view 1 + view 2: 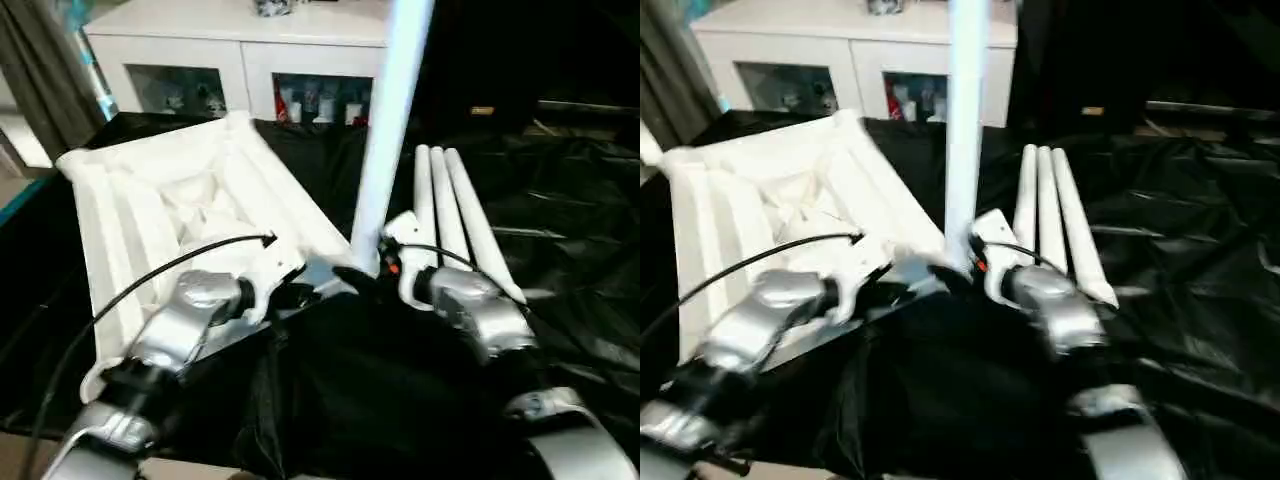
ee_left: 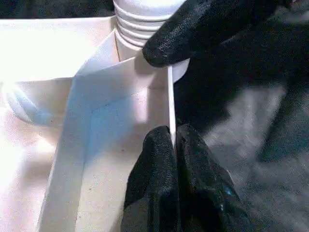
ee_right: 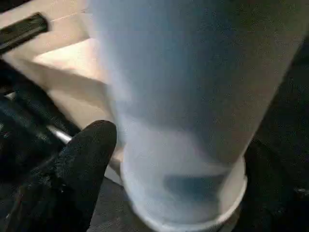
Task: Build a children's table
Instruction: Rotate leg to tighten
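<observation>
A long white tapered plastic leg (image 1: 392, 130) stands upright at centre frame, threaded end in the corner of the white rimmed plastic tabletop (image 1: 150, 200), which lies underside-up at left. The left pincer (image 2: 171, 145) pinches the tabletop's rim; the right pincer (image 3: 145, 159) stands wide around the leg. Three white legs (image 1: 450, 210) lie side by side on the black-draped worktop (image 1: 580, 200), pointing away.

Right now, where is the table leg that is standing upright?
In the left eye view the upright leg stands at the near right corner of the upturned table top, with the three spare legs lying to its right.
</observation>
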### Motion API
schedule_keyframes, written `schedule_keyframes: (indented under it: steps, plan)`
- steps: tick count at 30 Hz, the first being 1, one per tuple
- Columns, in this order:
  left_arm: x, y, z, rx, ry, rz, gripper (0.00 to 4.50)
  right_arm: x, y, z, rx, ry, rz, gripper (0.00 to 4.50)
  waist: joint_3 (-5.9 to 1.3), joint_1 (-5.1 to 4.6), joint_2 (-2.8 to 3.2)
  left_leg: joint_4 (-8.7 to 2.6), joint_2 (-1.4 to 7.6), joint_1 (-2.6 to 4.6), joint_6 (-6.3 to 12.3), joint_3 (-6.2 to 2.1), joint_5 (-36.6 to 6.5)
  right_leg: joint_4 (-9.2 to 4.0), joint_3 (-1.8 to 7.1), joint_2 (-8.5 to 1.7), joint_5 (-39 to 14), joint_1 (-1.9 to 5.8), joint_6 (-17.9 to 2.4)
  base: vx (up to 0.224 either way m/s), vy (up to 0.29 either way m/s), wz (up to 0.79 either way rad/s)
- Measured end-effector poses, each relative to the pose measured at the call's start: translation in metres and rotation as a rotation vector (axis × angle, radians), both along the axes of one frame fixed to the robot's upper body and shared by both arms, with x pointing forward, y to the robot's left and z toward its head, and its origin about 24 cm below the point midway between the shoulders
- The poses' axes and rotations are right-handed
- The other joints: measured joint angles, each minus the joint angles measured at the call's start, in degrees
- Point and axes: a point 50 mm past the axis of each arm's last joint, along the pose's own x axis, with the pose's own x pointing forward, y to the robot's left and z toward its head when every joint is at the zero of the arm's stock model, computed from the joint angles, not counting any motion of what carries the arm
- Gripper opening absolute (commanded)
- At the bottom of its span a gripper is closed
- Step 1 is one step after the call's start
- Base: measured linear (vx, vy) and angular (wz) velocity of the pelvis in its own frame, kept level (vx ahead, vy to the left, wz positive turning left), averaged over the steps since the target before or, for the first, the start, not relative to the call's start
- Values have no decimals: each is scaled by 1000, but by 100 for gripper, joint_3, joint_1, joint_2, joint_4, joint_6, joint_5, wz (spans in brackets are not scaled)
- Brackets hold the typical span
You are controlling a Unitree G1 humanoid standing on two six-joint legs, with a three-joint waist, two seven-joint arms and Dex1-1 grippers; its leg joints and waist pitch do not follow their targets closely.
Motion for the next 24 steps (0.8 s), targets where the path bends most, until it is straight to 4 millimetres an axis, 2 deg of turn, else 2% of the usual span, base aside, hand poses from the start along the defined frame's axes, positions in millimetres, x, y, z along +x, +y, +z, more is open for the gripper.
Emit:
schedule_keyframes:
  steps: [2,4,9,10,13,15,18,22,24]
  plan:
    - [-6,7,2,1,20,-58,0,-7,-9,1,5,32,77,391,0,37,-1,18,6,-34,10,0,-4,-7,-11,0,-5,-12,-7,0,0,0]
    - [-9,12,3,1,39,-84,0,-11,-7,0,18,56,119,391,2,41,3,45,11,-44,29,1,-10,-1,-13,-1,-6,-12,-10,0,0,0]
    - [-10,17,4,9,58,-112,0,-14,-9,3,29,69,174,391,3,40,2,60,19,-40,17,14,-13,15,-9,-5,-1,-10,-16,0,0,0]
    - [-11,18,5,12,59,-113,0,-15,-9,5,30,65,181,374,3,40,2,61,20,-36,15,19,-12,24,-4,-6,-1,-10,-16,0,0,0]
    - [-11,20,5,16,65,-119,0,-16,-9,6,40,70,196,364,4,40,2,59,25,-30,8,23,-8,33,-2,-6,-1,-10,-16,0,0,0]
    - [-12,20,4,15,70,-123,0,-19,-8,5,48,80,202,333,4,40,1,59,26,-30,7,23,-7,36,-3,-5,-1,-10,-15,0,0,0]
    - [-13,19,2,10,77,-121,0,-23,-8,0,57,98,198,311,4,39,1,59,26,-31,6,23,-7,37,-3,-5,-1,-10,-15,0,0,0]
    - [-12,14,0,2,66,-99,0,-22,-9,-1,63,88,158,290,4,26,0,59,26,-30,6,25,-7,35,0,-5,-1,-9,-15,0,0,0]
    - [-9,9,-2,-6,43,-54,0,-20,-4,-5,77,75,85,285,2,-1,-6,58,26,-22,6,25,-7,36,0,-5,-2,-5,-14,0,0,0]
